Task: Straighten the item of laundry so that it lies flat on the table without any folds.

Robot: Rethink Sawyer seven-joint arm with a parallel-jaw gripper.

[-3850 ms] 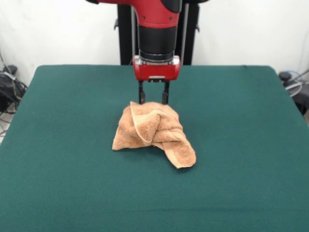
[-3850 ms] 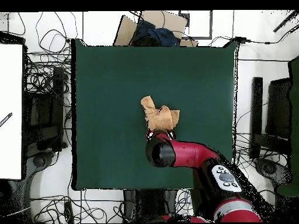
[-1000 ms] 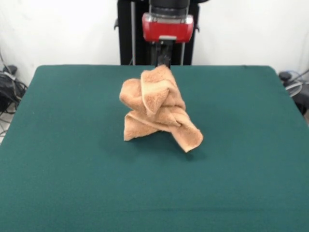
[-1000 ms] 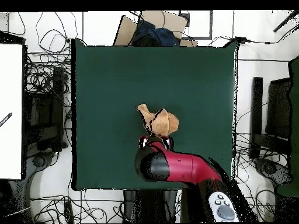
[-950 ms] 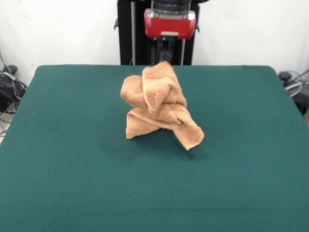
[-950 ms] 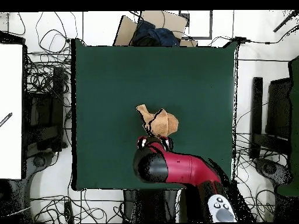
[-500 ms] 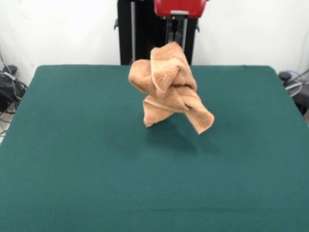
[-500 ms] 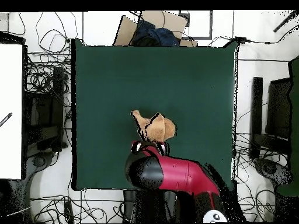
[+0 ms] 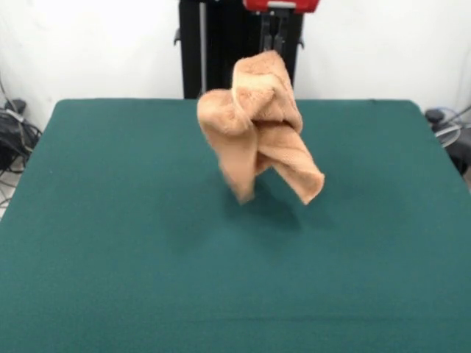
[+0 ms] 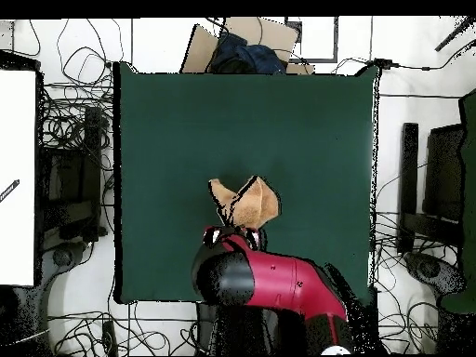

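Nearest the camera, the table below the pincer is bare green cloth. Half a second ago the towel hung with its lowest corners just above the cloth; a second ago they brushed it, and about four seconds ago the whole bundle lay crumpled on the top. Now the towel hangs well clear of the table, directly under the pincer, and it has begun to drop open: one flap trails down on the picture's left, another points down and to the right, while the upper part is bunched round the grip. That is a gain for the task, I judge, since the weight of the hanging cloth is pulling some folds out, but the towel is far from flat and nothing of it rests on the table yet.

The pincer is closed on the towel's top edge, its fingers narrow and in plain view above the terry. Farther back, the arm has risen so that only the red wrist shows at the front view's top edge, before the black pedestal. From overhead the arm reaches out from its base, and the towel juts just beyond its wrist, toward the table's middle.
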